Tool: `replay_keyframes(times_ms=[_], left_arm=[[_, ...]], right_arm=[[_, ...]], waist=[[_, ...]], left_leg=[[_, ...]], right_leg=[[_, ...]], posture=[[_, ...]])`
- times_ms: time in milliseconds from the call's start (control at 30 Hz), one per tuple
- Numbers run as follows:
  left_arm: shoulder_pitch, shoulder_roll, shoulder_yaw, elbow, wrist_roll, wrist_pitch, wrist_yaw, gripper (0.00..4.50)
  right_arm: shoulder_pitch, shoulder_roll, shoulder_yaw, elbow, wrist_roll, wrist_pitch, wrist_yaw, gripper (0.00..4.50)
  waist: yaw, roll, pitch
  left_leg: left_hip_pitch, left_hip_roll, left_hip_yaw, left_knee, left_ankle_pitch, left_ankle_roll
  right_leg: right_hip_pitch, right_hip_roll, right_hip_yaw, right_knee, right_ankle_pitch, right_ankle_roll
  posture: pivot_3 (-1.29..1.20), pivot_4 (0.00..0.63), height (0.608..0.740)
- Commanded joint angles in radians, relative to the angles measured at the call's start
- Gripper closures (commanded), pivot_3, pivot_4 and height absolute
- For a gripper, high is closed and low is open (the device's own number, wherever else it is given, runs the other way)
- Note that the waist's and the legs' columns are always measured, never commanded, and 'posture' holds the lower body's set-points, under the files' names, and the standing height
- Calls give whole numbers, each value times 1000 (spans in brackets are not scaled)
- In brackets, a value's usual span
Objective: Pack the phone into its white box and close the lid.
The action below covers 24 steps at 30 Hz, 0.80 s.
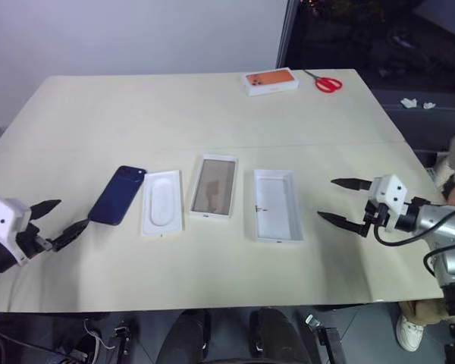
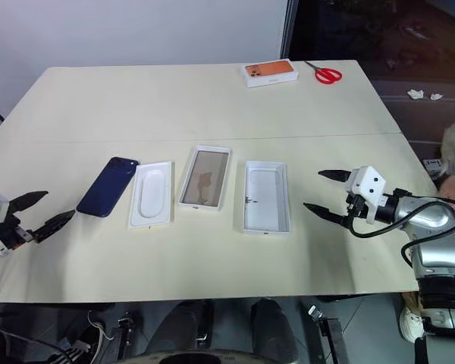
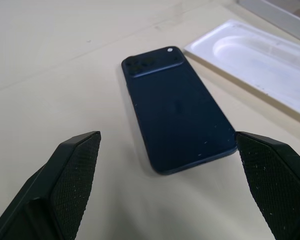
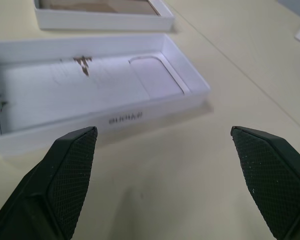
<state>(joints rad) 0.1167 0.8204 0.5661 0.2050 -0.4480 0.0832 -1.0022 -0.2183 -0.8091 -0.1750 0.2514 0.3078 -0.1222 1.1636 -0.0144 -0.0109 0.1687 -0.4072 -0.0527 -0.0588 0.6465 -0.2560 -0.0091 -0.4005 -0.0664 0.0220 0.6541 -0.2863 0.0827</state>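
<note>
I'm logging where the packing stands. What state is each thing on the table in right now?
phone: lying back up on the table, outside any box.
white box: open, empty, brownish floor showing.
lid: off the box, lying inside up.
insert: lying flat, recess up, beside the phone.
orange-topped box: closed, at the far edge.
scissors: lying flat, closed.
left pincer: open, empty, near the phone.
right pincer: open, empty, near the lid.
</note>
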Motion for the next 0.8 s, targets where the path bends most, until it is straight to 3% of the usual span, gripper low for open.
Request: replay_keyframes(times_ms=[33,633,800], left_arm=[[-9,26,38,33,-9,-31,-17,0],[-46,21,23,-57,-65,165,24,0],[-60,24,14,-121,-124,316,40,0]], right_arm=[[0,-28,-39,11,10,-34,7,34],[-66,-12,3,80,-29,-85,9,34],[-76,-18,18,13,31,13,63,34]], waist=[[1,0,0],[1,0,0],[1,0,0]], left_leg=[[0,0,0,0,0,0],[0,0,0,0,0,0],[0,0,0,0,0,0]], right_leg=[[0,0,0,0,0,0],[0,0,0,0,0,0],[0,0,0,0,0,0]], posture=[[0,150,740],[0,150,740],[0,150,740]])
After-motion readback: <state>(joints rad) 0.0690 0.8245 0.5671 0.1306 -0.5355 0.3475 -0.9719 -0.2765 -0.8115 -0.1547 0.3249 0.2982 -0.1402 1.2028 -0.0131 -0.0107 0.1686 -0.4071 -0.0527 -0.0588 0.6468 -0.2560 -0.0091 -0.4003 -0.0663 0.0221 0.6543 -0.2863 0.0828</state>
